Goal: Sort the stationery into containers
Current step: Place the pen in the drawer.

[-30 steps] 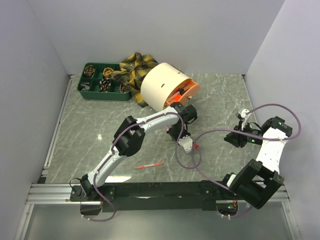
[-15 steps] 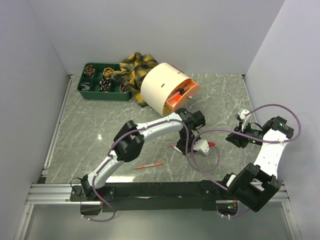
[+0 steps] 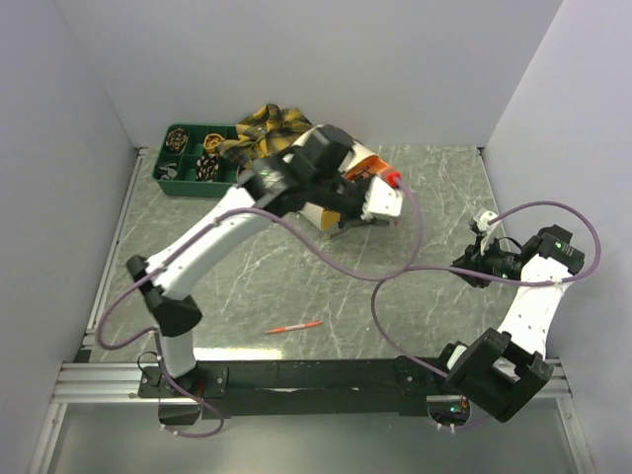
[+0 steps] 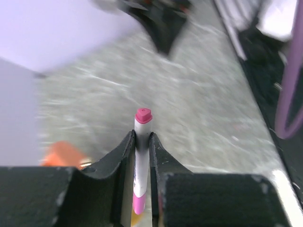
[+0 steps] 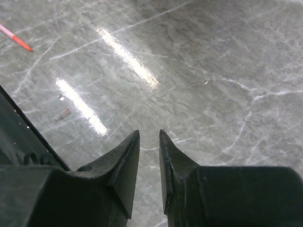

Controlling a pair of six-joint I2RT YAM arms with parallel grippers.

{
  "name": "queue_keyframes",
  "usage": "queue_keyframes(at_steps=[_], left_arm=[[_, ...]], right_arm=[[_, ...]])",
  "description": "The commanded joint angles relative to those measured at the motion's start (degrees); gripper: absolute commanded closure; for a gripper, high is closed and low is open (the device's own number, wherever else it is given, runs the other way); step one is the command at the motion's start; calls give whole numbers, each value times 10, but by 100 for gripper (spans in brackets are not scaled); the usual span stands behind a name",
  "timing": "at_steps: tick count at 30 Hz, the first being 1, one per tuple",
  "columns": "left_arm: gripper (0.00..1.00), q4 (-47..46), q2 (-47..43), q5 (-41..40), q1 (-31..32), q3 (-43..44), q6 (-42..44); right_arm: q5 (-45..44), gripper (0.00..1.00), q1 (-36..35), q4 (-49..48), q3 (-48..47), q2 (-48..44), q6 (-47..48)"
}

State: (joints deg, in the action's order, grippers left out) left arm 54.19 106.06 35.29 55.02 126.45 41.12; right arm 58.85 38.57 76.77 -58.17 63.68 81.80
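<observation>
Pink-capped white marker (image 4: 141, 156) sits pinched in the left claw (image 4: 142, 139), arm raised and stretched toward the drum's orange tray (image 3: 368, 166); the right claw (image 5: 149, 142) (narrowly parted, empty) hovers over the marble surface (image 5: 213, 71).

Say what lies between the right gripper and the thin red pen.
Between right gripper and thin red pen: bare grey marble tabletop, per right wrist view; from above, a purple cable crosses over.

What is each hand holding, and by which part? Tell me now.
The left hand grips a white marker with a pink cap by its barrel, with the capped end sticking out in front. The right hand holds nothing.
</observation>
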Motion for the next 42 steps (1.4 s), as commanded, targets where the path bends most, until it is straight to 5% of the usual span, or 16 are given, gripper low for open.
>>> queue_keyframes(at_steps=[1,11,20,24,32,38,42], left_arm=[[99,-110,-17,-29,-26,0,-53],[99,-218,93,-64,-118,85,-210],[99,-244,135,-92,-135,97,-240],[57,-255,136,-121,-135,89,-260],[40,-259,59,-111,-135,87,-255],[24,-285,-208,-98,-127,-233,-196],[19,-143,-362,-90,-120,-446,-142]], right_arm=[[20,69,4,49,-26,-11,-26],[33,69,5,29,-54,0,-69],[17,69,4,24,-41,-1,-64],[26,69,4,18,-39,2,-75],[17,68,3,56,-56,-7,-41],[-20,62,-11,60,-92,-67,-41],[-39,57,-17,59,-90,-91,-25]])
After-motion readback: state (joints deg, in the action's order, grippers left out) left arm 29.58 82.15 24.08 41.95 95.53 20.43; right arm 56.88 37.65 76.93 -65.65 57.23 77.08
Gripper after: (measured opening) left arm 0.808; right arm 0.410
